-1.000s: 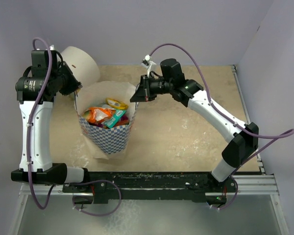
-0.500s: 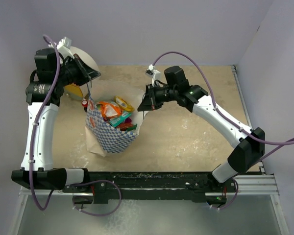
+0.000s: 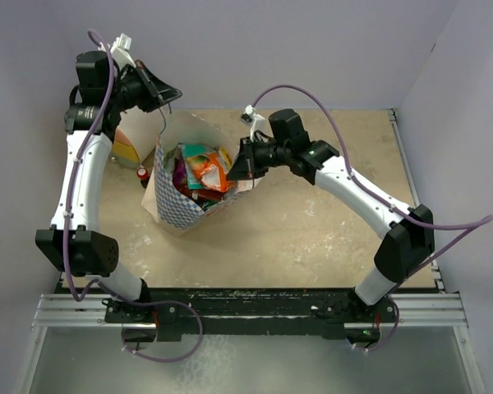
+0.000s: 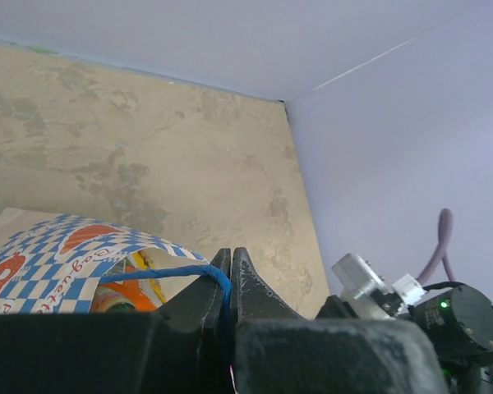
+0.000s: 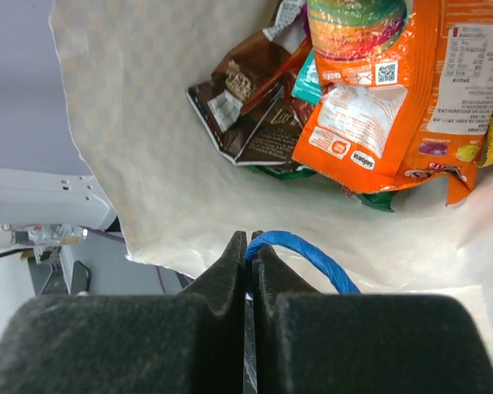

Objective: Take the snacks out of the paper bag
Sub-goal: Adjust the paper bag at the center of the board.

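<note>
Both grippers hold the white paper bag (image 3: 174,205) up by its thin blue cord handles. My left gripper (image 3: 172,92) (image 4: 231,253) is raised at the back left, shut on one blue cord (image 4: 160,272) above the chequered band (image 4: 41,263). My right gripper (image 3: 232,168) (image 5: 248,236) is at the bag's right rim, shut on the other blue cord (image 5: 308,250). The bag's mouth faces up and to the right. Inside lie the snacks (image 3: 204,167): an orange packet (image 5: 394,90), a brown one (image 5: 246,94) and a green edge (image 5: 378,201) against the cream lining (image 5: 131,123).
A big cream cylinder with an orange end (image 3: 125,144) lies behind the left arm, with a tiny red object (image 3: 141,173) beside it. Lilac walls close the back and right of the beige table (image 3: 329,230). The arms' black base rail (image 3: 246,300) runs along the near edge.
The left arm has risen and swung right toward the back wall, pulling its handle up. The bag has shifted right and tipped, and the right gripper has followed slightly lower.
</note>
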Tool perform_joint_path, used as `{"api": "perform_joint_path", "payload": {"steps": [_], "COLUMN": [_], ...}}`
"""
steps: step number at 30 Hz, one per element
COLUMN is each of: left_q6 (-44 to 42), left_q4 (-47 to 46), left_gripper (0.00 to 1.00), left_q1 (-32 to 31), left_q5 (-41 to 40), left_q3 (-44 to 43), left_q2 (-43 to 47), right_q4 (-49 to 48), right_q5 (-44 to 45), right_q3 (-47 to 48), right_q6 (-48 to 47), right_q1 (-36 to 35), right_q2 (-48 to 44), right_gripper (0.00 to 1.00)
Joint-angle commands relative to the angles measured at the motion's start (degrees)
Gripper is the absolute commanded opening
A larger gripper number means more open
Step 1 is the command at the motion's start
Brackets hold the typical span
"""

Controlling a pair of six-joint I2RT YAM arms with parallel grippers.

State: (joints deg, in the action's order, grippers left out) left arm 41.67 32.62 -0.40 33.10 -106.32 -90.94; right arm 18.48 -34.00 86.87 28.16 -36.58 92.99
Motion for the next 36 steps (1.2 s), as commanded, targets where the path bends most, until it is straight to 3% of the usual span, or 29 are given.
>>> {"api": "perform_joint_path", "payload": {"steps": [1,8,13,22,29,36], "left_q6": [4.11,10.07,9.30,14.11,15.06,17.99], "left_q4": [-17.76,-23.23,-16.34,-14.24,-11.40,-10.26], "left_gripper": [0.00,0.00,0.00,0.00,0.00,0.00], "left_q1": [-0.03,-2.64,-9.49,-18.22,-21.02,-25.31], "left_q5": [7.93,15.86,11.37,5.26,3.19,1.03], "left_q3": [-1.49,9.54,14.05,20.82,28.06,31.50], "left_q2": [2.84,6.61,9.27,13.98,20.12,23.51], "right_q4": [-4.31,-2.20,-0.22,4.15,10.71,16.88], "right_q5": [-1.21,-2.95,-3.67,-1.28,6.17,19.55], "right_q3": [-1.76,-13.06,-18.69,-24.33,-28.67,-25.30], "right_q6": [0.60,-2.73,-3.40,-2.82,-1.68,-3.90], "right_q1": [-0.11,-1.46,-1.90,-1.92,-1.78,-1.58], "right_q2": [-1.11,-7.11,-9.66,-14.25,-24.59,-32.89], "right_gripper": [0.00,0.00,0.04,0.15,0.38,0.66]}}
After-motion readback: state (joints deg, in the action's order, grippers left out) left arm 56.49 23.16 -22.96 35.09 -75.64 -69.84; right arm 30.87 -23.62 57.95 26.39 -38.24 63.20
